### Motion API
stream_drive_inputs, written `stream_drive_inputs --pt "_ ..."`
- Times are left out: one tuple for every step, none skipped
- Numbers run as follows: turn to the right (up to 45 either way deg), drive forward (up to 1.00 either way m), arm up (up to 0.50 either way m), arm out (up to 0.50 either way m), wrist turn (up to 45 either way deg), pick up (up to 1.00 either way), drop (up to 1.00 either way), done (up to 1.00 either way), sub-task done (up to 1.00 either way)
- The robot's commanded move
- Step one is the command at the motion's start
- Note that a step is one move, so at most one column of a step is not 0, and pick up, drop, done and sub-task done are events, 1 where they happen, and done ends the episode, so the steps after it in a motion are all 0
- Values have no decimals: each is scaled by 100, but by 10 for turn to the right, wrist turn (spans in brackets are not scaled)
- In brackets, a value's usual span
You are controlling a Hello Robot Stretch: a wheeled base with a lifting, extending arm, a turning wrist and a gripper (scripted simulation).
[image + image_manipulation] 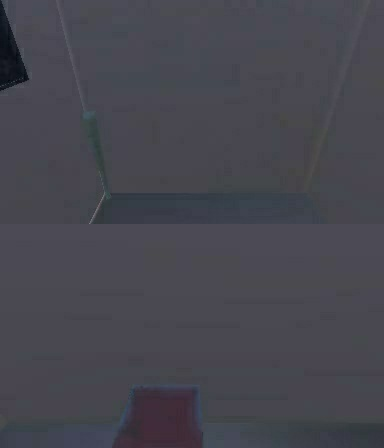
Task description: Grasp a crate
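Crate (160, 416), reddish, against grey wall (200, 304)

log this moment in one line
arm side: red box at bottom edge, near middle | forward: grey wall, dark shape at top left

- We take this for an indoor room of some kind, though which kind we cannot tell: a plain grey wall (220, 90) takes up most of the forward view
- Thin pale lines (75, 60) run down that wall to a darker flat strip (210, 208) at the bottom, like the edges of a bare corner
- A dark blue-black slab (10, 45) cuts across the forward view's upper left corner
- In the arm side view we see a plain grey backdrop (200, 304), with a dark red boxy shape (160, 414) low in the middle
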Motion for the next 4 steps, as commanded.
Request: stream_drive_inputs --pt "0 0 0 0 450 0 0 0 0" --pt "0 0 0 0 360 0 0 0 0" --pt "0 0 0 0 0 100 0 0 0" --pt "0 0 10 0 0 0 0 0 0"
